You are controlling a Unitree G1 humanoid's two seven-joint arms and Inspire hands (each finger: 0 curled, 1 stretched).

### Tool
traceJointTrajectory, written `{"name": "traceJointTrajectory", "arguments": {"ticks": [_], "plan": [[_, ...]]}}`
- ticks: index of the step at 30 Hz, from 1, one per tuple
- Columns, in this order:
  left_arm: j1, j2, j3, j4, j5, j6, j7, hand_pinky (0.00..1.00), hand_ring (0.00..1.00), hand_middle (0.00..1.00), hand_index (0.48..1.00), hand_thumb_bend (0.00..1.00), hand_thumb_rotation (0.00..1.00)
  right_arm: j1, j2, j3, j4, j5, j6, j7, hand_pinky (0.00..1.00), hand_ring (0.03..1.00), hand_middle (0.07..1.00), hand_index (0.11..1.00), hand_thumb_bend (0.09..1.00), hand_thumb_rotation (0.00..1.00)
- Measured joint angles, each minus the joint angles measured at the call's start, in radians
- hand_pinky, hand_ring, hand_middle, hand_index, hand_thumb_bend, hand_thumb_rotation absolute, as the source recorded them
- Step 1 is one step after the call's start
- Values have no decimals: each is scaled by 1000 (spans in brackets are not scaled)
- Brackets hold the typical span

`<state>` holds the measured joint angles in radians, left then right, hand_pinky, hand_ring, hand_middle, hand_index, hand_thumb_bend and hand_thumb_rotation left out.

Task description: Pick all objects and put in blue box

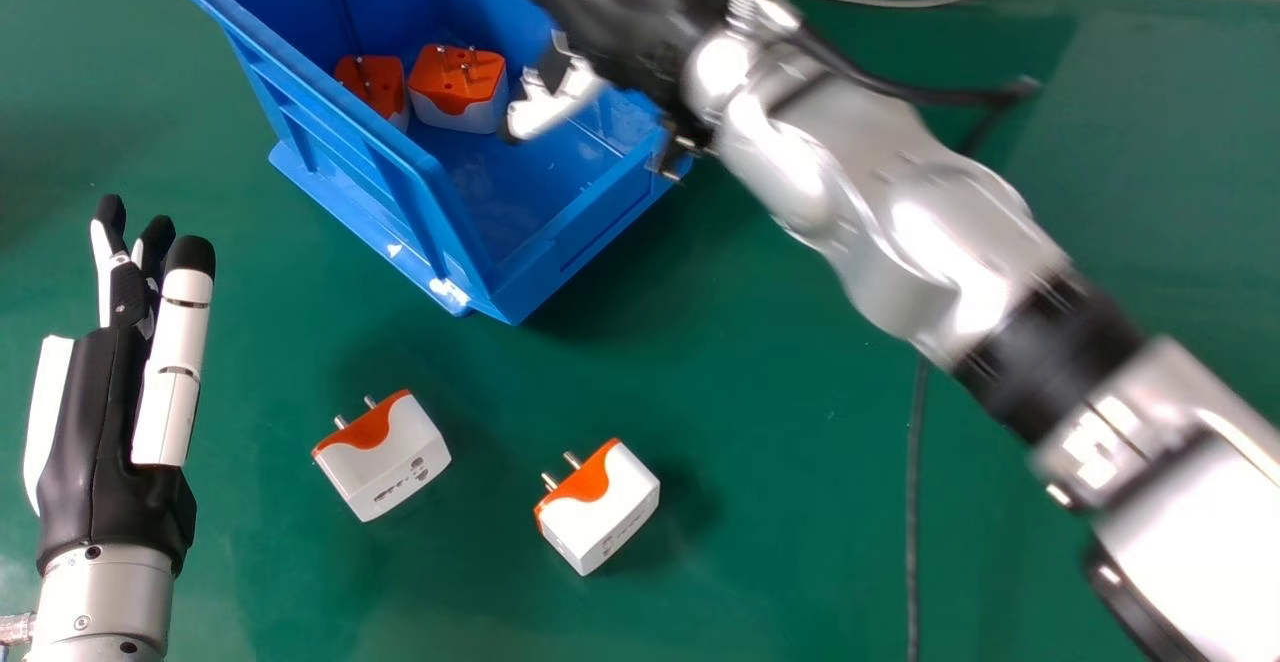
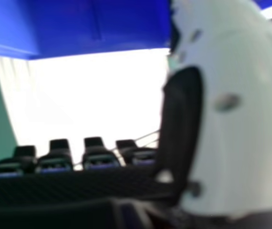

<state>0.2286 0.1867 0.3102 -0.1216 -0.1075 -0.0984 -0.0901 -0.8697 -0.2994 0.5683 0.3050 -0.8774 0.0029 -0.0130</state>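
Holds the right hand (image 1: 640,27) over the right part of the blue box (image 1: 575,232), with the thumb (image 1: 560,102) out above its interior. Grasps nothing with that hand: in the right hand view, shows the fingers (image 2: 95,157) extended and set apart from the thumb. Holds the left hand (image 1: 120,372) to the left of the blue box and nearer to the robot, released, with straight fingers. Has two orange-and-white plug adapters inside the blue box, side by side with prongs up: the left adapter (image 1: 375,82) close to its left wall, the right adapter (image 1: 460,92) farther in. Has two more on the green table (image 1: 760,562), nearer to the robot than the blue box: a third adapter (image 1: 385,462) left of its nearest corner, a fourth adapter (image 1: 600,512) slightly right of that corner. Bears a dark cable (image 1: 913,502) to the right of the blue box.
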Motion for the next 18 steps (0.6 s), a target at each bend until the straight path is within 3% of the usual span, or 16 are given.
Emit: {"name": "traceJointTrajectory", "arguments": {"ticks": [8,18], "plan": [[-20,1,-4,14,1,1,4,1000,1000,1000,1000,500,917,306,-139,-124,-358,-2,30,62,1000,1000,1000,1000,745,308],[-31,-1,-9,25,0,4,7,1000,1000,1000,1000,498,916,615,-257,-275,-551,-5,-76,-21,1000,1000,1000,1000,726,417]]}}
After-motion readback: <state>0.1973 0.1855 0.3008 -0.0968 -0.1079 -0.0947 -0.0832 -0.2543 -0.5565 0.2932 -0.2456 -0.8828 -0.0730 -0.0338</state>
